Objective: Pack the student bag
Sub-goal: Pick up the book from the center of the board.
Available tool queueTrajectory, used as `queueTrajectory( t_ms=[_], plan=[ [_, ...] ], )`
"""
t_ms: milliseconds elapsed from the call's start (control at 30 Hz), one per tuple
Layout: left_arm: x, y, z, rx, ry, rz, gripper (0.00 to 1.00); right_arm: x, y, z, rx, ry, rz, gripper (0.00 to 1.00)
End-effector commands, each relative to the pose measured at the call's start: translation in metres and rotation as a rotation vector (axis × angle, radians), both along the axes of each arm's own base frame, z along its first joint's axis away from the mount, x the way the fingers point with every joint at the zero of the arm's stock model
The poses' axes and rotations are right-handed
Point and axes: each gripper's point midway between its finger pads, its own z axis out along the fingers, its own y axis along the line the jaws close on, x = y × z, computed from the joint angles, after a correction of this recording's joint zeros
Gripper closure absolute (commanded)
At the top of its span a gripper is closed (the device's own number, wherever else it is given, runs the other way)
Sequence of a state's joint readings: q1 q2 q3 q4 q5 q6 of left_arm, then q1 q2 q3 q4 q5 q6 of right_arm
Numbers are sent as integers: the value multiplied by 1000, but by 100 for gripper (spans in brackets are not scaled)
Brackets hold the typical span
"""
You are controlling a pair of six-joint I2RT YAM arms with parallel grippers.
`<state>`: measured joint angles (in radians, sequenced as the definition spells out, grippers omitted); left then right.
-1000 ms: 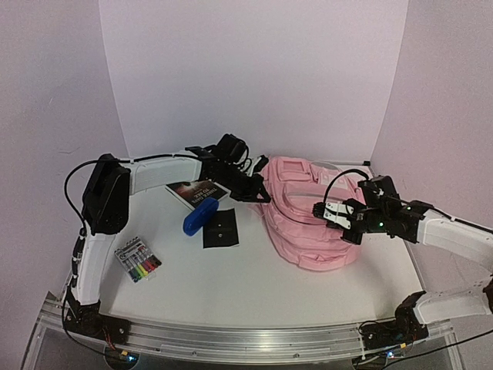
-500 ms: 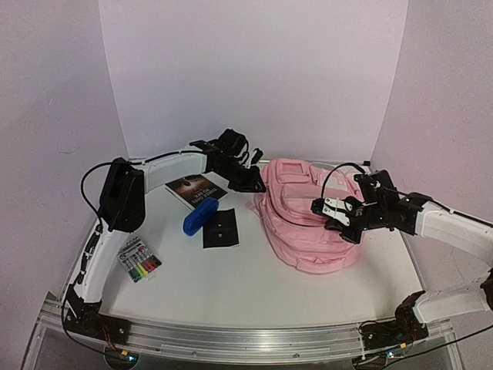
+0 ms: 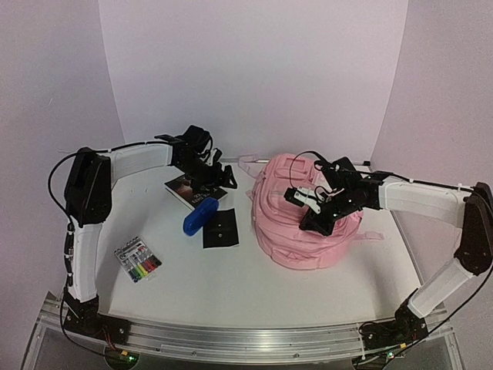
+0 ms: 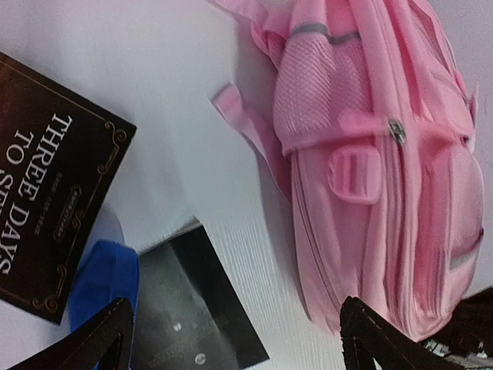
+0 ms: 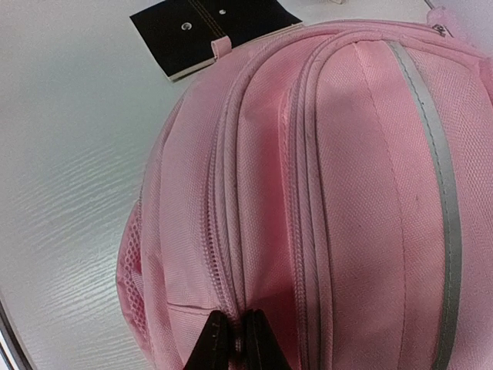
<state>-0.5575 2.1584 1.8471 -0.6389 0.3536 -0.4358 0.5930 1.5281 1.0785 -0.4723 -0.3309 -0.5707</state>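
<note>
**Ana:** What's the setting from above?

**Ben:** Pale lilac walls [image 3: 254, 69] around a white surface [image 3: 231, 285]. The student bag [image 3: 308, 231] lies right of centre, a big pink mound. Left of it lie a dark book [image 3: 185, 189], a blue case [image 3: 200, 214] and a black pad [image 3: 221, 229]. The case overlaps the book's near corner and sits just beside the pad. A marker pack [image 3: 139, 260] lies well apart, near the left edge.

**Ana:** And the arms?

**Ben:** The left claw [image 3: 219, 176] hangs over the book's far end. The right claw [image 3: 308, 202] sits on top of the bag.

**Ana:** What does the left wrist show?

**Ben:** Its fingers are spread wide with nothing between them. Below are the book, the blue case and the pad, with the bag on its side to the right, apart from the fingers.

**Ana:** The right wrist?

**Ben:** The bag fills the view. The fingers are drawn narrow, nearly together, nipping the pink fabric at a zip seam. The pad lies apart from the bag's far edge.
</note>
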Motion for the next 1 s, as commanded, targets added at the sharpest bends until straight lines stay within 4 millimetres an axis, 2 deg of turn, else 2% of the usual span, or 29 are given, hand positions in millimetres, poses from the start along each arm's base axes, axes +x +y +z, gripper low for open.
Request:
queueTrajectory(
  t_ms=[0,67,167,267,367,467,567,700,967],
  plan=[
    [-22,18,38,-28,-12,25,3,16,23,17,89,16,-22,88],
    [-29,31,36,-11,-4,62,2,14,31,17,119,50,-3,82],
    [-25,56,33,6,22,159,1,11,40,18,156,92,17,58],
    [-9,85,29,-9,51,293,1,15,41,30,174,93,-14,37],
    [7,106,22,-42,62,419,1,16,38,48,196,62,-37,22],
    [20,132,4,-94,101,567,4,20,37,62,220,49,-79,11],
    [38,155,-2,-167,72,673,9,35,31,75,231,24,-130,2],
    [63,179,-16,-185,57,725,16,64,13,94,245,-6,-209,2],
    [109,192,-46,-160,69,693,28,94,-22,110,195,-52,-313,2]
  ],
)
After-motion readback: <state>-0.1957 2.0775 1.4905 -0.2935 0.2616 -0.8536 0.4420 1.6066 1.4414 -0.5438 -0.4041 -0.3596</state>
